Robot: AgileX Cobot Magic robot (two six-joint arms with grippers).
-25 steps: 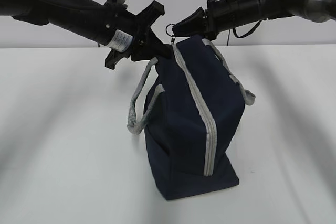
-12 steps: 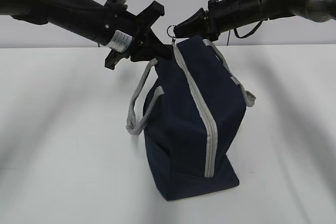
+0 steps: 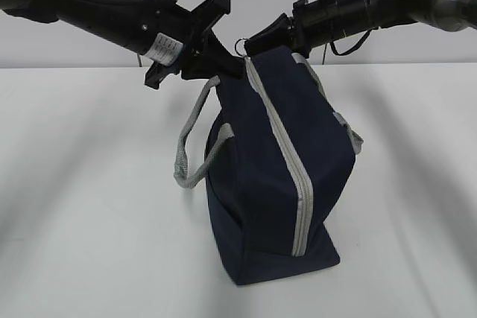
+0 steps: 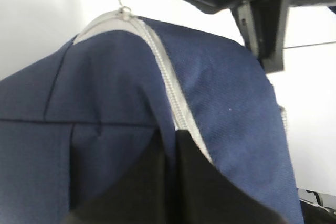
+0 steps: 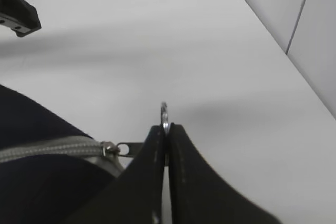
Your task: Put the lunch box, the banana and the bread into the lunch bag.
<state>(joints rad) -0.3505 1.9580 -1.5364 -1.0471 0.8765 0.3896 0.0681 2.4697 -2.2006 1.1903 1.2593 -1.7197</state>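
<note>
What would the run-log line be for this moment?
bag: upright, zipper closed | right gripper: shut on ring pull | left gripper: shut on bag fabric beside zipper | food: not visible

- Lunch bag [image 3: 261, 176]: navy-blue fabric, plain.
- Zipper [image 3: 287, 158]: light grey tape.
- Strap handles [image 3: 190, 150]: grey webbing.
- Ring pull [image 5: 164, 113]: silver metal.
- Table [image 3: 82, 206]: plain white.
- Arms [image 3: 97, 13]: black.

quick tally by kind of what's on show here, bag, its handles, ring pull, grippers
lunch bag: 1
strap handles: 2
ring pull: 1
grippers: 2, the left gripper and the right gripper
total: 6
</note>
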